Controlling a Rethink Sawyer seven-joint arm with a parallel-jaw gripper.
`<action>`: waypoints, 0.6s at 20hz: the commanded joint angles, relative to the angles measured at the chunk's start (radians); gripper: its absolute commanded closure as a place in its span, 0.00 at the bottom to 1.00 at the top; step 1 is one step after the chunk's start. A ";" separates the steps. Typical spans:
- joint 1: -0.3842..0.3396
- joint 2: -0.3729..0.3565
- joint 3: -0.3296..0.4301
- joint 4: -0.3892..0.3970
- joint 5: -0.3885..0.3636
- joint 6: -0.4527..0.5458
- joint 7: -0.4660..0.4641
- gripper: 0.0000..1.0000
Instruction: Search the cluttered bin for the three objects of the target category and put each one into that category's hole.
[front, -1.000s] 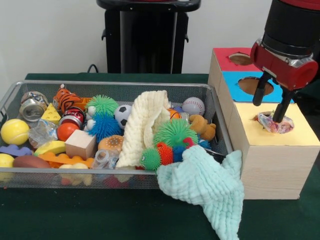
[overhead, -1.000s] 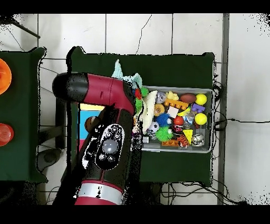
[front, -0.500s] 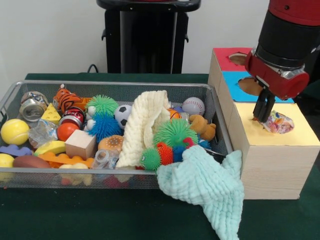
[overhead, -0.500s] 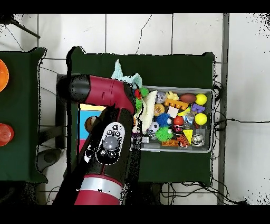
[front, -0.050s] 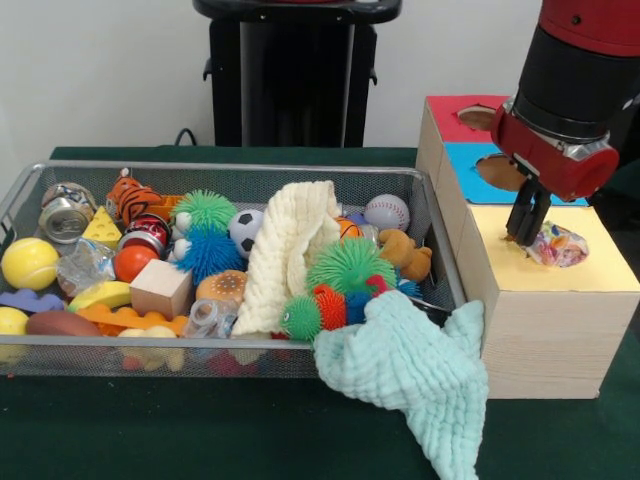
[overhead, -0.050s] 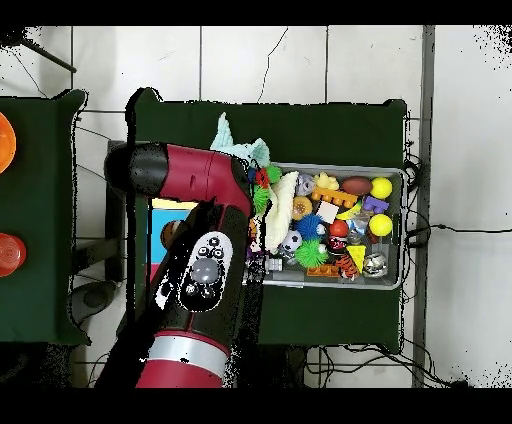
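**Crinkled wrapper sits in the yellow hole, gripper close beside it**

At the right of the front view you see the gripper (front, -0.050s: 527, 222) hanging over the yellow-topped section of the wooden sorting box (front, -0.050s: 545, 315). A second ago its two fingers stood clearly apart over the hole; now they read as one dark narrow shape, drawn together and holding nothing. The crumpled multicoloured wrapper (front, -0.050s: 555, 244) rests in the yellow hole just right of the fingertips, hardly moved over the last half second. At the left, the wire mesh bin (front, -0.050s: 230, 172) of toys looks unchanged, with the mint green cloth (front, -0.050s: 412, 375) draped over its lower right corner.
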 joint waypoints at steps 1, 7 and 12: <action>0.004 0.003 0.042 0.052 0.026 0.079 0.192 1.00; 0.012 -0.005 0.097 0.101 0.090 0.057 0.209 1.00; -0.002 0.041 0.103 0.108 0.069 -0.013 0.130 1.00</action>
